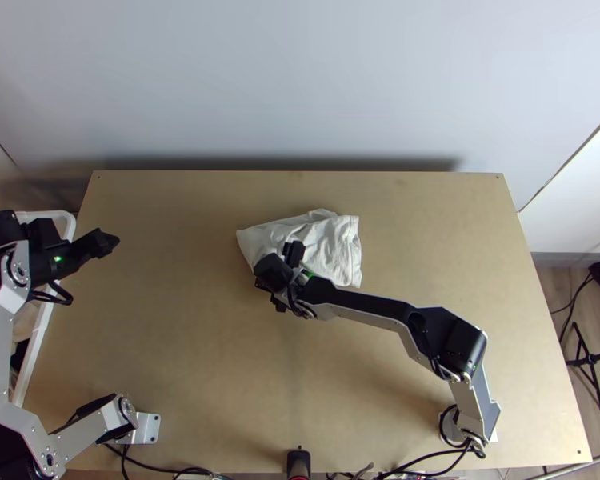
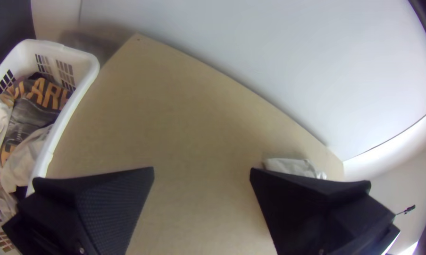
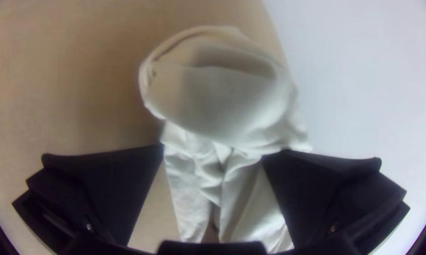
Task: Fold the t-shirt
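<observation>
1 white plastic basket with slotted walls (image 2: 91,66) stood beside the light wooden bench (image 1: 180,360), at its left side in the top view. It held 1 dark grey garment with orange lettering (image 2: 33,111) and crumpled pale cloth (image 2: 24,165). 1 black thin-legged stand (image 1: 592,359) stood right of the bench, on the brown floor (image 1: 554,292).
</observation>
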`<state>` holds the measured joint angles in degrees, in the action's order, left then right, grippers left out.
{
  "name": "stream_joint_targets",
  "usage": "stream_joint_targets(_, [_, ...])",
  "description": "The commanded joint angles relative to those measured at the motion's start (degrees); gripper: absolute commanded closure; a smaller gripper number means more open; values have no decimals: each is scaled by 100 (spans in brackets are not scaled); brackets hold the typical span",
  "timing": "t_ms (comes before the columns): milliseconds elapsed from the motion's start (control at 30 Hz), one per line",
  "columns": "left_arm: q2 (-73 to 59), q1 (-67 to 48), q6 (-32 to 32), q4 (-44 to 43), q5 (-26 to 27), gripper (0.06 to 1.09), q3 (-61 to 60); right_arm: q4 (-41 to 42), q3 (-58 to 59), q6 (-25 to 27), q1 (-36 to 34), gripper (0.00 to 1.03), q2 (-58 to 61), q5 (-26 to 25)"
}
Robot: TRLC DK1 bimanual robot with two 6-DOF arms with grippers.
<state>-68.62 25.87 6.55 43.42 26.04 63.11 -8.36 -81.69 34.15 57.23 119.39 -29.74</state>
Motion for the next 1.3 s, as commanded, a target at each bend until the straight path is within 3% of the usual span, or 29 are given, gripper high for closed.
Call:
stream_joint_targets(0, [-20, 94, -101, 88, 59, 10, -1, 36, -225, 13, -125, 33, 181, -226])
stream_joint_targets(100, [-29, 103, -101, 97, 59, 10, -1, 36, -321, 127, -212, 89, 198, -226])
stream_joint_targets(133, [-29, 120, -101, 114, 59, 10, -1, 36, -339, 136, -265, 93, 198, -226])
stream_joint_targets(400, [-29, 445, -321, 264, 59, 10, 70, 379, 338, 144, -661, 96, -30, -252])
stream_joint_targets(600, [-64, 630, -461, 316, 68, 10, 70, 1917, 1410, 795, -977, 96, -188, -296])
stream_joint_targets(767, [-73, 683, -496, 325, 59, 10, 96, 2383, 1894, 909, -1346, 96, -267, -393])
stream_joint_targets(1067, [-90, 700, -496, 404, 68, 10, 158, 2998, 2342, 1489, -2744, 96, -645, -454])
stream_joint_targets(1267, [-90, 648, -496, 606, 85, 10, 351, 3007, 2272, 1498, -3649, 96, -997, -419])
